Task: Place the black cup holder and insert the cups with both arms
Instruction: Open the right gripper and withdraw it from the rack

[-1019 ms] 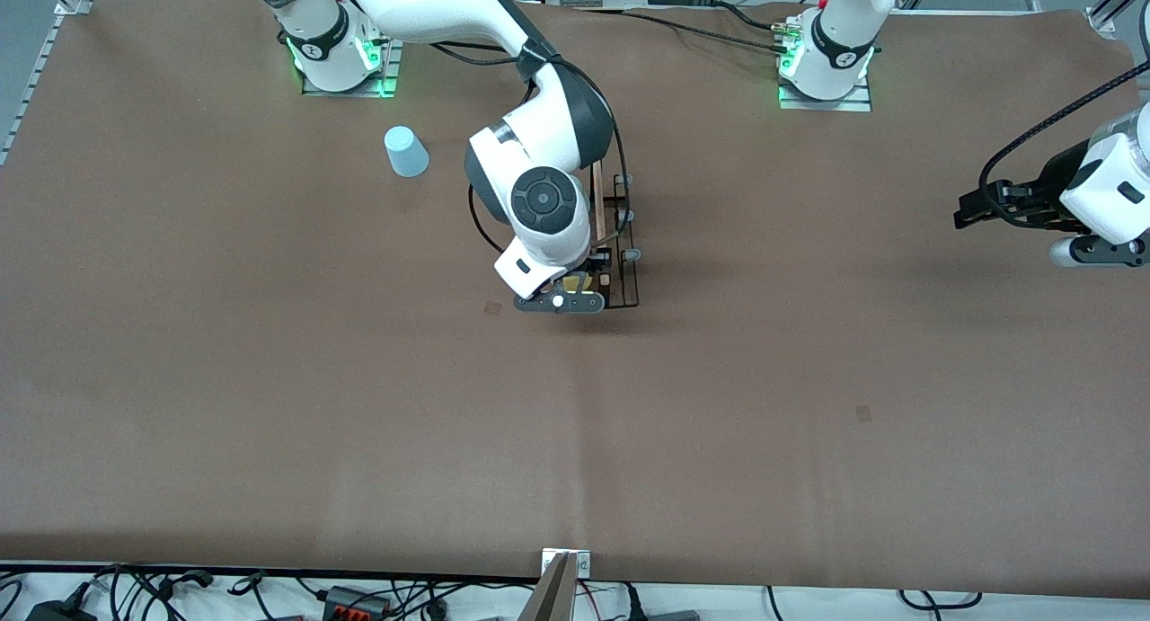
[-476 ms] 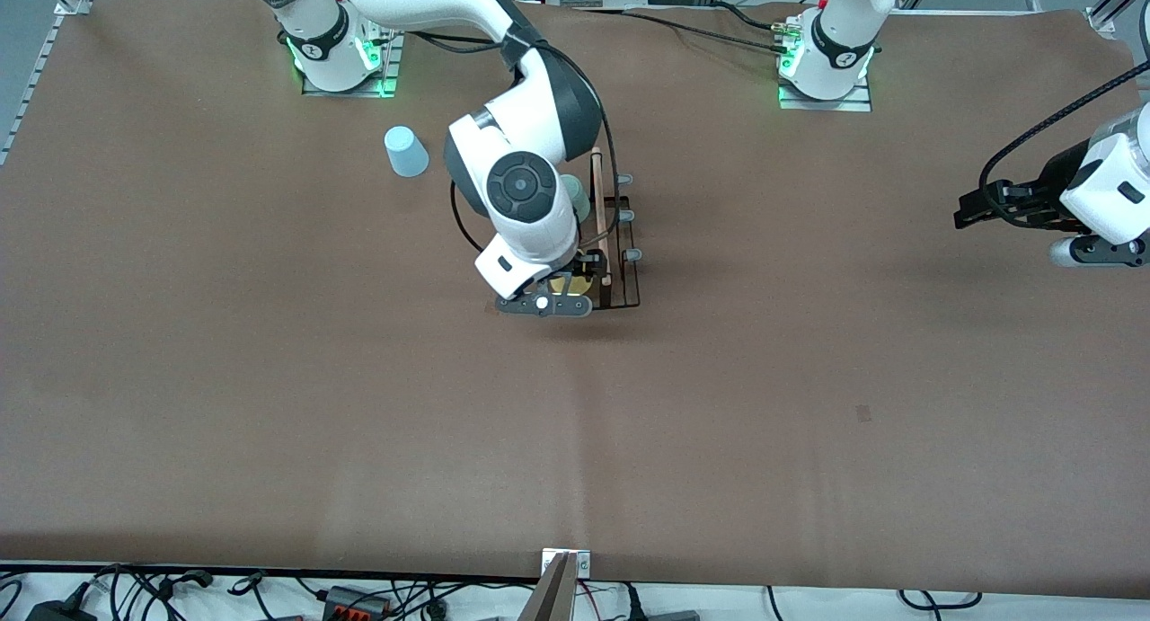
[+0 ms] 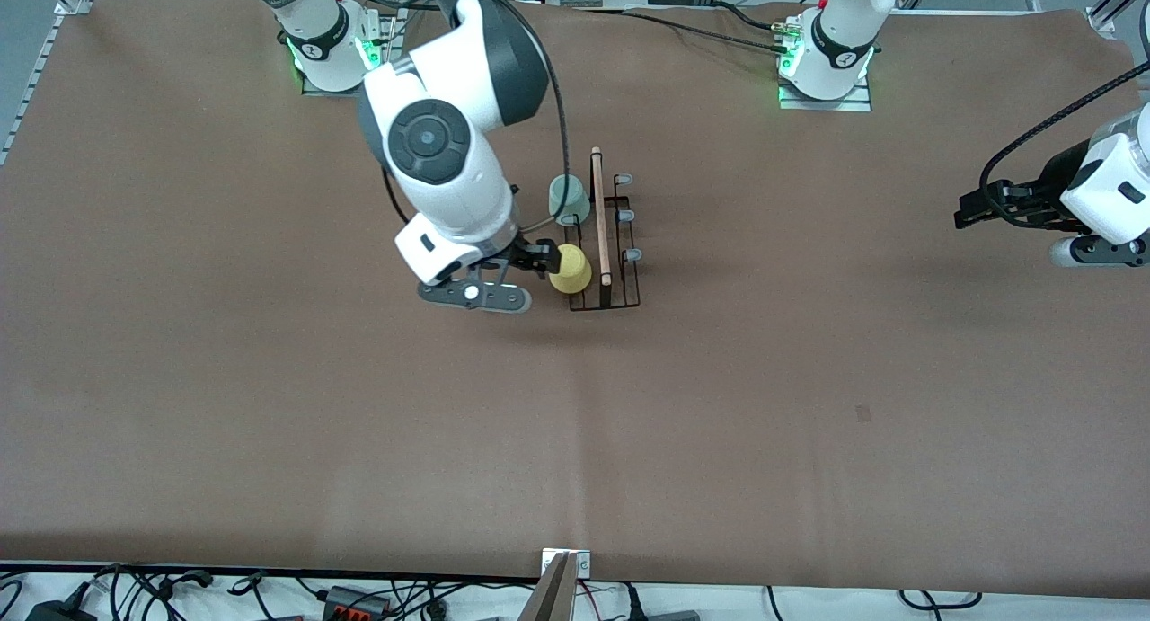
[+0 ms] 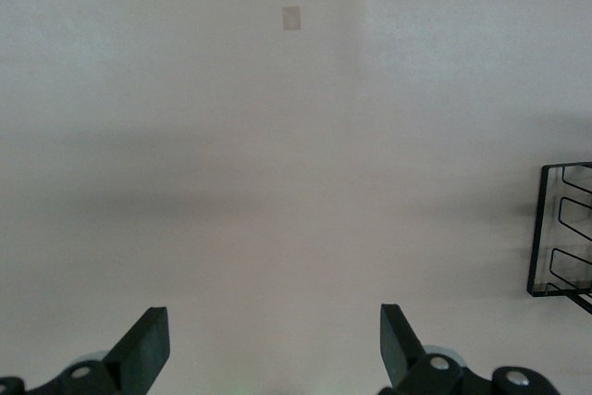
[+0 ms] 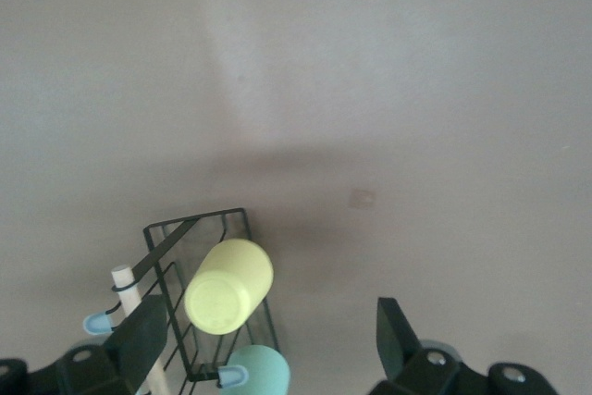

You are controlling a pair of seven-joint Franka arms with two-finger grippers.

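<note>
The black cup holder (image 3: 620,288) stands mid-table with its wooden rod (image 3: 599,217) and grey-tipped pegs (image 3: 629,216). A yellow cup (image 3: 570,269) sits upside down on its end nearer the front camera, and a pale green cup (image 3: 569,199) sits upside down farther along the same side. My right gripper (image 3: 542,260) is open and empty, just beside the yellow cup. The right wrist view shows the open gripper (image 5: 270,330), the yellow cup (image 5: 228,286), the green cup (image 5: 264,375) and the holder (image 5: 190,226). My left gripper (image 3: 968,209) is open, empty and waiting over the left arm's end. The light blue cup is hidden by the right arm.
The brown table (image 3: 575,441) has small darker marks (image 3: 863,413). The left wrist view shows the open left gripper (image 4: 273,344) over bare table, a mark (image 4: 291,18) and one end of the holder (image 4: 560,228). Cables lie along the table's front edge.
My right gripper has drawn back from the yellow cup toward the right arm's end, leaving it on the holder. The arm now covers the light blue cup. The left arm has not moved.
</note>
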